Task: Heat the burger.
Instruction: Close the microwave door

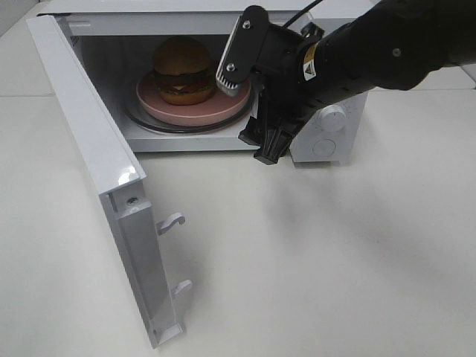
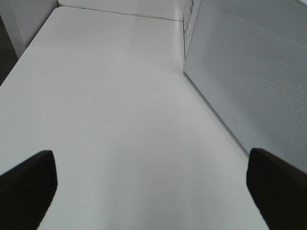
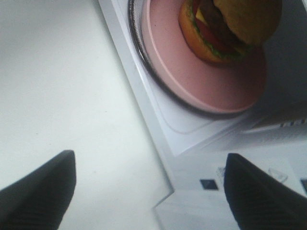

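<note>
The right gripper [image 3: 148, 191] stood with jaws spread wide and empty, just outside the microwave's [image 1: 332, 130] open front. Beyond it, inside, the burger [image 1: 182, 71] sat on a pink plate [image 1: 227, 110]. The left gripper [image 2: 148, 191] hung agape above the table [image 2: 120, 96].

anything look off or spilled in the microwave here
Nothing is spilled or damaged. The burger stands upright on the pink plate on the glass turntable, only off-centre, toward the plate's back. The microwave door stands wide open, which fits a burger not yet heated.
</note>
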`<control>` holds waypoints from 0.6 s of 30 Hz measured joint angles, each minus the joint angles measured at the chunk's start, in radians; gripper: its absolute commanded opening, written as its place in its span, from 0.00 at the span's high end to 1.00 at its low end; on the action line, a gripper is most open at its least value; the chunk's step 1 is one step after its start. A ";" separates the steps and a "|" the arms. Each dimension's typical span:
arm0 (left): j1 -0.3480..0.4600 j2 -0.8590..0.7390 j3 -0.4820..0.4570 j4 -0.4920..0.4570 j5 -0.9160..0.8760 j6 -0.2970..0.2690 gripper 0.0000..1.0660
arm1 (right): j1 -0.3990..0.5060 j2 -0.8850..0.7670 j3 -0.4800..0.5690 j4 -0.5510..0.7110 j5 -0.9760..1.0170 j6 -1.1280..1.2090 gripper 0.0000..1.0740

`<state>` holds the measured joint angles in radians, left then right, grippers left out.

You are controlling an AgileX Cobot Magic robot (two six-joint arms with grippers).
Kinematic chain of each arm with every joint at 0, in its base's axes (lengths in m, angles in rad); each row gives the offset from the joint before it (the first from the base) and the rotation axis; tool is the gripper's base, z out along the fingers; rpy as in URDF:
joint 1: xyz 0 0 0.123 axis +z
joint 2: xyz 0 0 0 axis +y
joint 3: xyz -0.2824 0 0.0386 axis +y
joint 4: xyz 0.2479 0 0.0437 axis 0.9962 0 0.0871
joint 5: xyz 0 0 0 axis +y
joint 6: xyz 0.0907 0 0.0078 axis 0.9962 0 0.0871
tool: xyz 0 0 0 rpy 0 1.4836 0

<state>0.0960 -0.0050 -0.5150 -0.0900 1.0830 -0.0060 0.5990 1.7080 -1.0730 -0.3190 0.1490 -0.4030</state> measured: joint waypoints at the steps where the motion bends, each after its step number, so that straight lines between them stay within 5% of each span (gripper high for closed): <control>1: 0.000 0.000 0.000 0.000 0.000 0.000 0.06 | 0.000 0.000 0.000 0.000 0.000 0.000 0.23; 8: 0.000 0.000 0.000 0.000 0.000 0.000 0.06 | 0.000 -0.092 0.010 0.000 0.205 0.368 0.25; 18: 0.000 0.000 0.000 0.000 0.000 0.000 0.06 | 0.000 -0.193 0.015 0.001 0.518 0.544 0.28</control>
<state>0.0960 -0.0050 -0.5150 -0.0900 1.0830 -0.0060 0.5990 1.5150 -1.0580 -0.3180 0.6670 0.1410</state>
